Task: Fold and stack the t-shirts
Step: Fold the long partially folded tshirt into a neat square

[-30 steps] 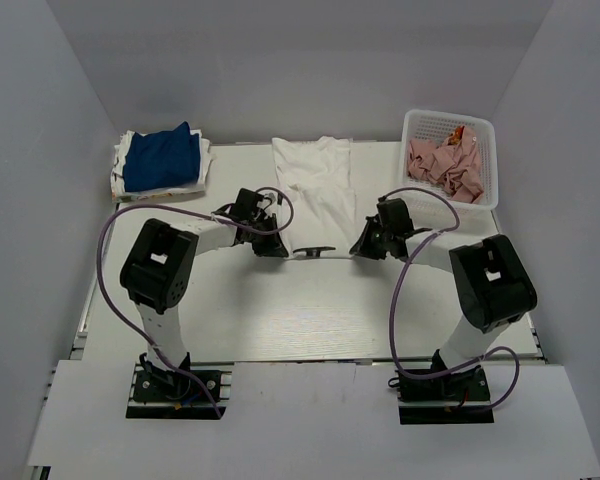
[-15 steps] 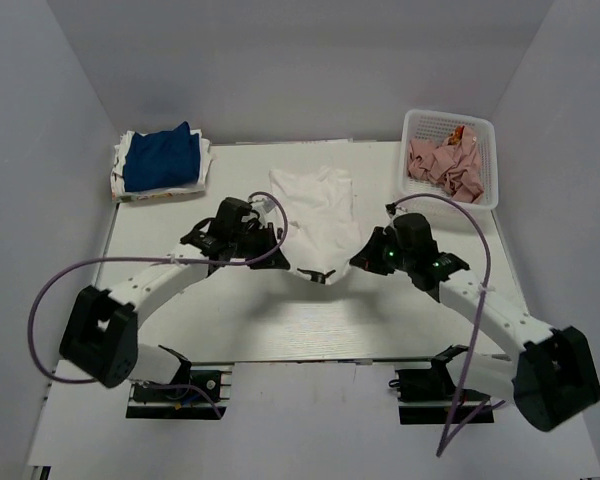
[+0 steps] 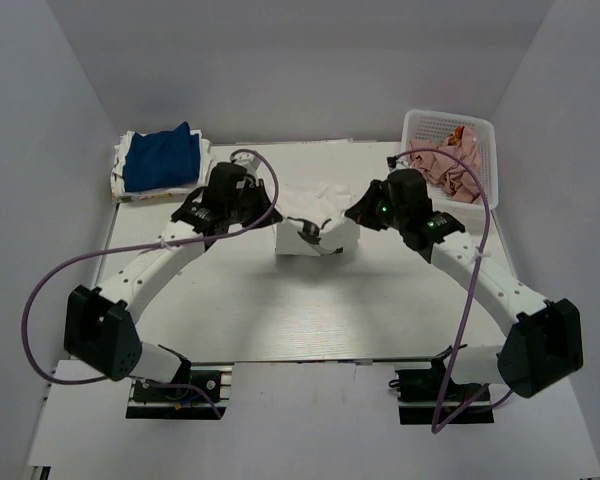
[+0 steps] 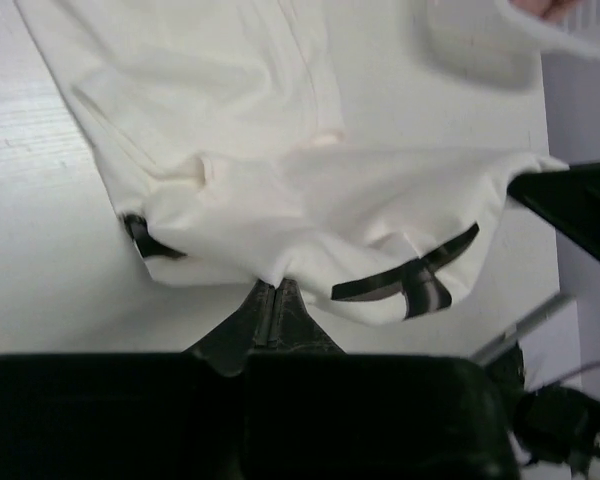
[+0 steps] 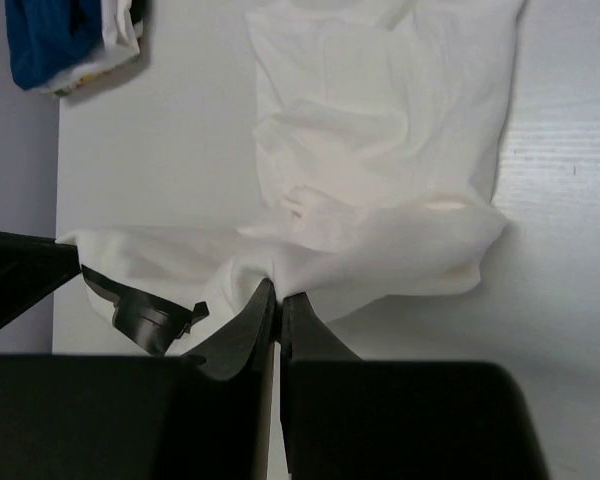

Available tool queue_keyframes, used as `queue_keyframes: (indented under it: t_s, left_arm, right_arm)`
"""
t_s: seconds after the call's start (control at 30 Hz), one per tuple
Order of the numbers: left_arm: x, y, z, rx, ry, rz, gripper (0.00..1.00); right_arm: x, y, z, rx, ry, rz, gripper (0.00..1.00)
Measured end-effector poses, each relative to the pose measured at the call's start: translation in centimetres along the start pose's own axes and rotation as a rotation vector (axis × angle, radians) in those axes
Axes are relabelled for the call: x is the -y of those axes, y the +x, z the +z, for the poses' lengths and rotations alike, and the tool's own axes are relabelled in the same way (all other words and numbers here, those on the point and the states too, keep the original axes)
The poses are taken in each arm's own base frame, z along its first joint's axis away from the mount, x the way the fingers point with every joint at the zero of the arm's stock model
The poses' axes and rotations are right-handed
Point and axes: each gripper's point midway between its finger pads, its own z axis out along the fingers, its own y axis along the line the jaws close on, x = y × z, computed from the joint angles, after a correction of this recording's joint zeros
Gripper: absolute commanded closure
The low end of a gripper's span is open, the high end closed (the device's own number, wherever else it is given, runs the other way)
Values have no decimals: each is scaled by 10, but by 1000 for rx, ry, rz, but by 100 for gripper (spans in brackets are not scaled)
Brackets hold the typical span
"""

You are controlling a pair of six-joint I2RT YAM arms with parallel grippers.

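top external view, from the left: the stack of folded t-shirts (image 3: 160,160), blue on top, is sitting at the far left corner of the worktop (image 3: 310,310), well apart from both arms. next, the left end effector (image 3: 270,218) is pinching the left corner of the white t-shirt (image 3: 325,242), fingers pressed together on the cloth. the left wrist view is showing the fabric bunching right at the tips. across the shirt, the right end effector (image 3: 352,215) is pinching the opposite corner the same way. farther right, the basket (image 3: 448,116) of pinkish garments is standing untouched.

a second ago both arms were drawn back, gripping the near hem while the shirt lay stretched out flat. now they are raised higher, carrying that hem up and over toward the far end, so the cloth is doubling onto itself. this is likely the half-fold in progress. the held edge is hanging between the two end effectors, lifted over the lower layer, which is lying on the worktop ahead of them.
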Motion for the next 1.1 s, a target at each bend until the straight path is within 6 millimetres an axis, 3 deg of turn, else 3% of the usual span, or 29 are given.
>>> queue_keyframes:
  t_s: [0.17,0.43,0.57,0.7,0.73,0.77,0.8,0.83,0.87,0.97,1.1]
  left_arm:
    - [-15,-47,30,58,-104,-25,100]
    - [-64,-99,74,92,-226,-88,100]
    - [-85,-115,97,88,-250,-107,100]
    - [-109,-134,134,86,-259,-126,100]
    - [-117,-136,144,80,-261,-133,94]
    - [-126,-137,154,73,-263,-138,78]
    - [-134,-140,165,67,-261,-140,10]
    - [-142,-141,173,58,-264,-136,0]
    - [-153,-147,190,54,-265,-145,0]
    - [-164,-149,199,40,-271,-139,0]
    - [-167,-147,189,30,-274,-112,0]
  right_arm:
    - [0,-30,24,36,36,12,100]
    - [13,-82,78,71,54,49,100]
    - [23,-93,117,40,34,55,100]
    - [32,-108,166,11,12,58,100]
    - [36,-111,180,3,6,61,87]
    - [39,-115,193,1,-6,64,54]
    - [44,-115,207,-8,-11,76,40]
    - [51,-114,218,-19,-13,88,35]
    - [57,-113,229,-31,-17,96,10]
    - [77,-99,248,-79,-11,124,10]
    - [85,-93,243,-98,1,123,10]
